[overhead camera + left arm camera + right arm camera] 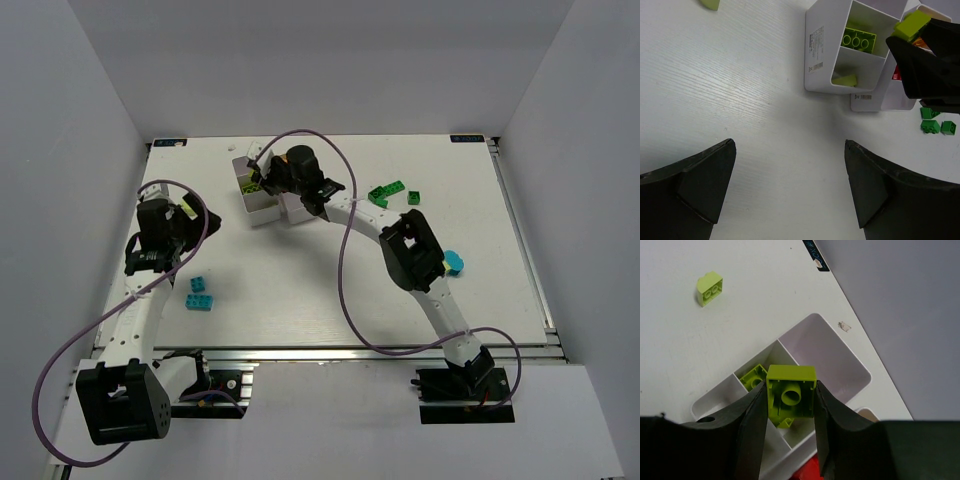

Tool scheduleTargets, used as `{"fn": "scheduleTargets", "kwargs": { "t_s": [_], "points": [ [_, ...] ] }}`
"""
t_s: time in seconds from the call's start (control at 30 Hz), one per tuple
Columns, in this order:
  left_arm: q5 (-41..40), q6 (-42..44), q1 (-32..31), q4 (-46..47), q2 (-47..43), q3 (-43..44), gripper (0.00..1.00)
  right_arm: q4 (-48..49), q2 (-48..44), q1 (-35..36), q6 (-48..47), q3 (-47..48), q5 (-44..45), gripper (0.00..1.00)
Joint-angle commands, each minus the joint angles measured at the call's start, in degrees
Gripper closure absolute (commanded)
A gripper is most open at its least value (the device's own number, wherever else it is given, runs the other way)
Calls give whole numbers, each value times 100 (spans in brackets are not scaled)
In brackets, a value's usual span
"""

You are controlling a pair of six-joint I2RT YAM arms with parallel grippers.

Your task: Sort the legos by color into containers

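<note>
Your lime green brick [791,385] is pinched between the fingers of your right gripper [790,405], held just above the white tray [867,375], whose middle compartment holds another lime brick [754,377]. Your left gripper [790,150] hangs wide open and empty over the table [740,90].

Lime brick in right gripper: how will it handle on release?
Likely rigid: lime brick looks undeformed in the right gripper's pinch. Hollow underside suggests light, so it may bounce in the tray. Flat faces: unlikely to roll.
</note>
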Motion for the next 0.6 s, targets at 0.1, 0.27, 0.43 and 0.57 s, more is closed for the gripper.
{"fn": "scheduleTargets", "kwargs": {
  "t_s": [0.1,0.27,0.43,0.57],
  "points": [
    [-46,44,46,-108,-130,-6,2,743,232,139,15,539,250,91],
    [-64,62,46,-134,-112,29,2,796,284,139,-20,390,285,77],
    [-63,88,46,-169,-59,134,2,866,390,156,-99,293,338,71],
    [-107,114,46,-231,-59,161,2,875,460,156,-143,301,356,69]
  ]
}}
